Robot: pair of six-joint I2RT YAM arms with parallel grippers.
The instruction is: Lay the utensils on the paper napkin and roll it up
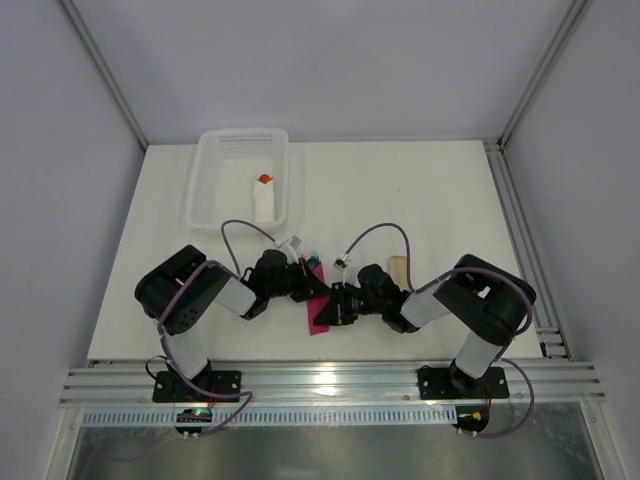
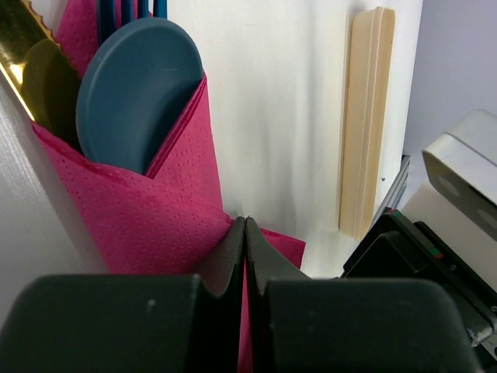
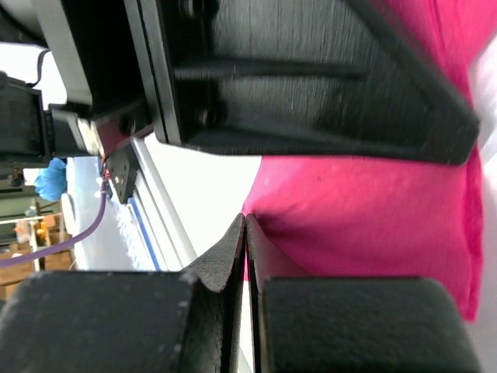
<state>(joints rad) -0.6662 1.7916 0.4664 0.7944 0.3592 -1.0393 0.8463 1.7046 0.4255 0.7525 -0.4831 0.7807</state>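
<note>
The magenta paper napkin (image 1: 319, 312) lies between the two arms at the table's front and is folded over the utensils. In the left wrist view the napkin (image 2: 140, 210) wraps the blue spoon (image 2: 132, 85), with the blue fork tines (image 2: 128, 9) and the yellow-orange knife (image 2: 23, 47) beside it. My left gripper (image 2: 245, 225) is shut on an edge of the napkin. My right gripper (image 3: 245, 225) is shut on another edge of the napkin (image 3: 365, 217). In the top view the left gripper (image 1: 306, 283) and the right gripper (image 1: 330, 305) meet over the napkin.
A clear plastic basket (image 1: 210, 180) at the back left holds a white roll with an orange tip (image 1: 263, 198). A long beige strip (image 1: 397, 270) lies right of the napkin, also in the left wrist view (image 2: 365, 116). Aluminium rails (image 1: 520, 230) run along the right and front edges.
</note>
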